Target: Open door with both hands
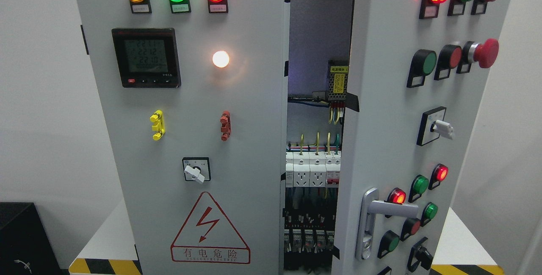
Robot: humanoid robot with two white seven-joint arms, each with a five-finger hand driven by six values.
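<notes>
A grey electrical cabinet fills the head view. Its right door [381, 110] stands swung partly outward, with a silver lever handle [374, 218] low on its left edge. The left door [237, 110] is flat and closed, carrying a meter [146, 58], four lit lamps and a red warning triangle [209, 230]. Between the doors a gap [315, 148] shows wiring, white breakers and sockets inside. Neither of my hands nor arms appears in the frame.
The cabinet stands on a white platform [106, 232] with yellow-black hazard tape along its front. A black box [21, 237] sits at the lower left. The right door bears several buttons, a red emergency stop [485, 53] and rotary switches. White walls lie on both sides.
</notes>
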